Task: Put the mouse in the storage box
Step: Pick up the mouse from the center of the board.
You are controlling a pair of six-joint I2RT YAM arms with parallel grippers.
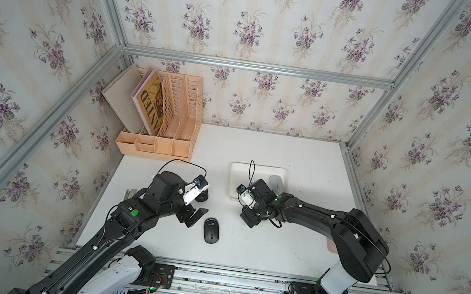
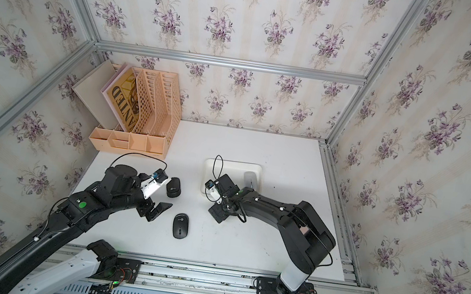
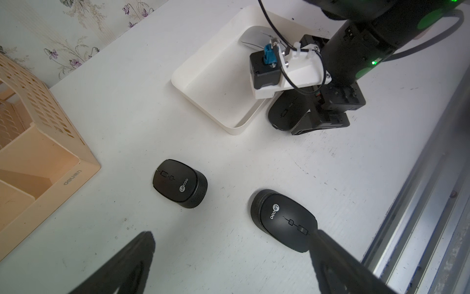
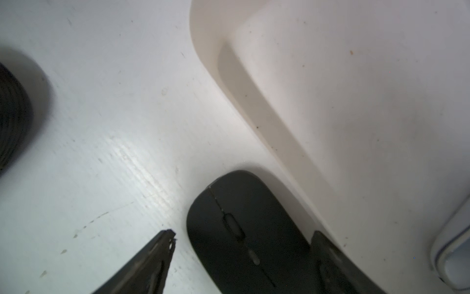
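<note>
The flat black mouse (image 4: 250,229) lies on the table (image 1: 276,248), just outside the storage box (image 1: 236,173). It is close to the box wall on the side that faces the robot, and it is not in the box.

The right gripper (image 4: 243,233) is low over this mouse with its jaws wide apart, one finger on each side. One finger sits between the mouse and the box wall, and the other has a strip of bare table next to it. The gripper is not squeezing the mouse. In both top views it hides the mouse.

Inside the box, at one end, lies a silver mouse (image 1: 275,183).

Two rounder black mice sit on the table away from the box, on the left arm's side of it. The black Lecoo mouse (image 1: 211,230) is the one nearer the robot. The other Lecoo mouse (image 2: 173,187) is level with the box.

The left gripper (image 1: 197,218) is high above the table near the two Lecoo mice, on the side away from the box. Its jaws are wide apart and hold nothing.

A peach file organiser (image 1: 169,112) stands well apart from the box, past the two Lecoo mice.
</note>
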